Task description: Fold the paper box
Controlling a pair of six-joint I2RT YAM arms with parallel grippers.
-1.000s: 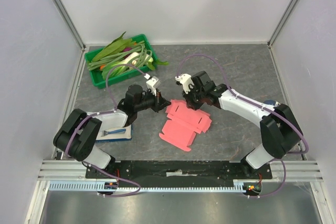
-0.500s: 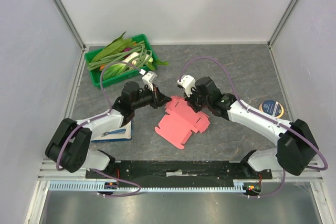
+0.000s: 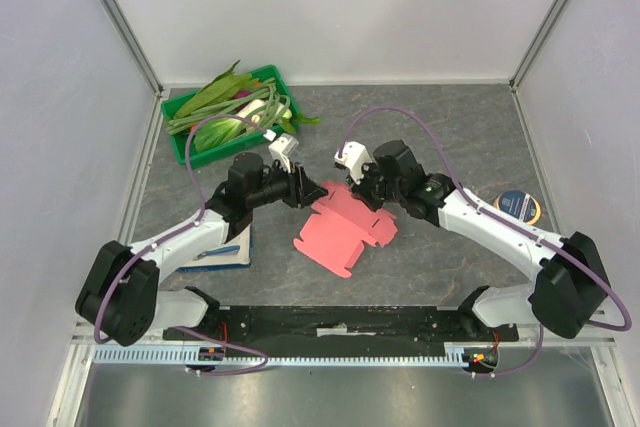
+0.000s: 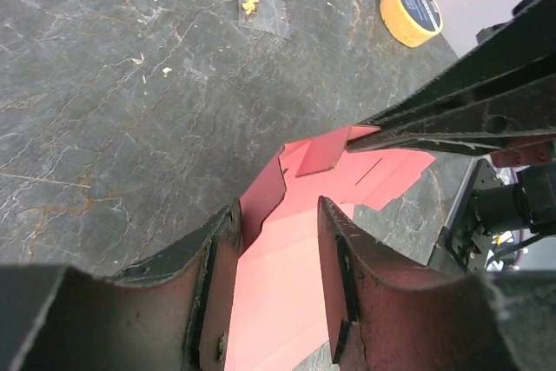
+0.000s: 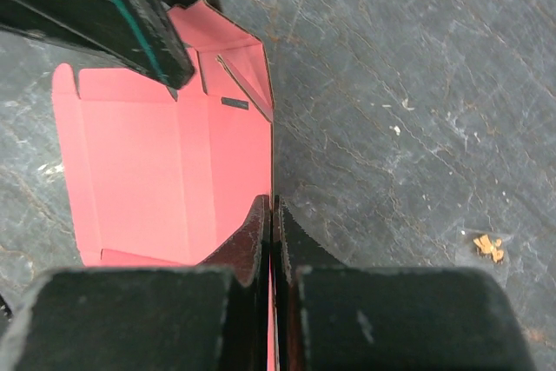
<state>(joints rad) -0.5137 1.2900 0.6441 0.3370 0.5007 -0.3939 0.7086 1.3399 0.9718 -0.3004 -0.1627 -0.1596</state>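
Observation:
The pink-red paper box [image 3: 343,229] is held partly unfolded above the dark table between the two arms. My left gripper [image 3: 312,190] is at its far-left corner. In the left wrist view the left gripper [image 4: 278,215] is open, its fingers straddling the box's floor [image 4: 365,167], with a raised side wall beside the left finger. My right gripper [image 3: 366,196] is at the box's far-right edge. In the right wrist view the right gripper [image 5: 273,202] is shut on the box's upright side wall, with the box interior [image 5: 148,171] to its left.
A green tray [image 3: 190,152] of leafy vegetables stands at the back left. A white-and-blue booklet [image 3: 222,253] lies under the left arm. A yellow tape roll [image 3: 519,206] lies at the right. A small plastic bag [image 4: 261,8] lies on the table beyond the box.
Both grippers have risen a little, and the box has shifted a little left. The right arm's elbow has swung right, uncovering the tape roll.

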